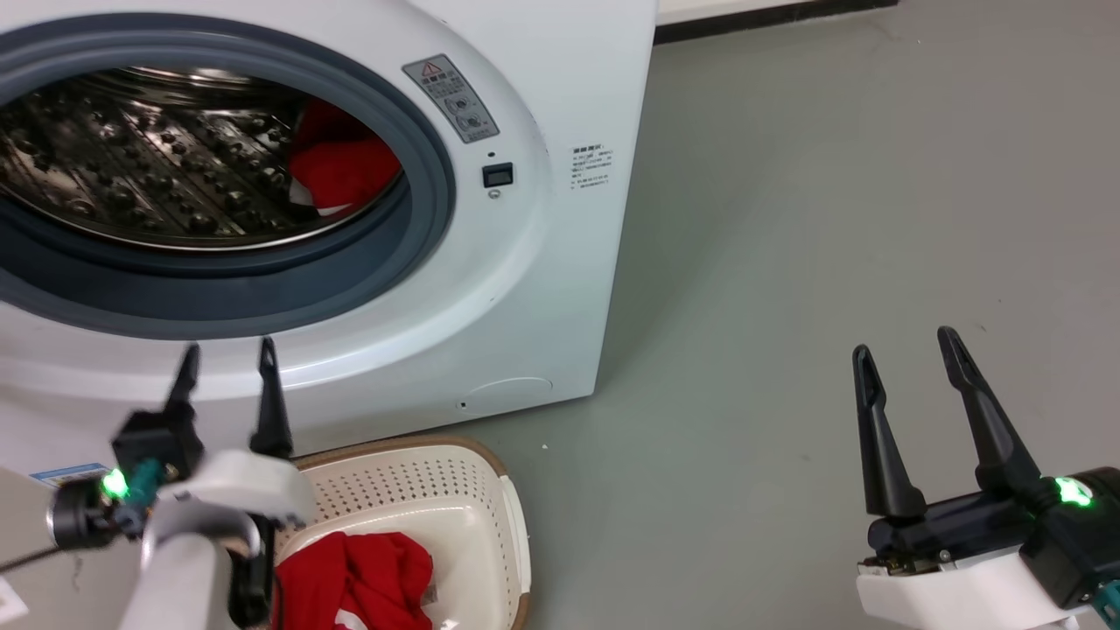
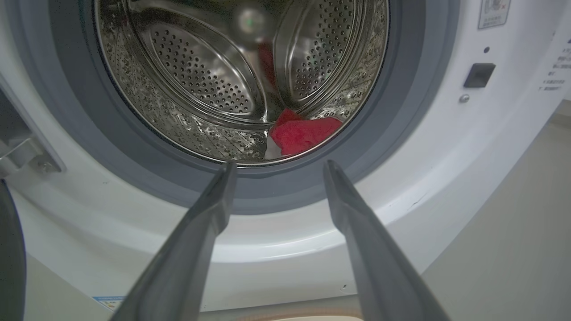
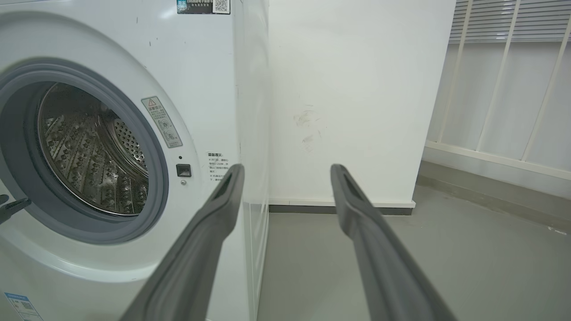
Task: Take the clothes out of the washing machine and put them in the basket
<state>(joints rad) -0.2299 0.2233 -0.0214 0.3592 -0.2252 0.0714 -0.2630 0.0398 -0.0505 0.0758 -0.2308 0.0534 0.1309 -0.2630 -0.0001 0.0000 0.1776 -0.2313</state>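
Note:
The white washing machine (image 1: pixel 542 262) stands open-mouthed, its steel drum (image 2: pixel 200 80) showing. Red clothes (image 1: pixel 343 166) lie at the drum's right side, and the left wrist view has them low in the drum (image 2: pixel 305 133). My left gripper (image 1: pixel 227 354) is open and empty just below the porthole's grey rim (image 2: pixel 276 166), above the basket. The cream basket (image 1: pixel 490 516) sits on the floor in front of the machine with one red garment (image 1: pixel 367 577) inside. My right gripper (image 1: pixel 906 341) is open and empty over the floor, well to the right (image 3: pixel 285 168).
Grey floor (image 1: pixel 831 219) stretches to the right of the machine. A white wall (image 3: pixel 348 89) with a dark skirting stands behind it, and white railing (image 3: pixel 508 80) runs at the far right. The edge of the machine's door (image 2: pixel 9 249) shows at the left.

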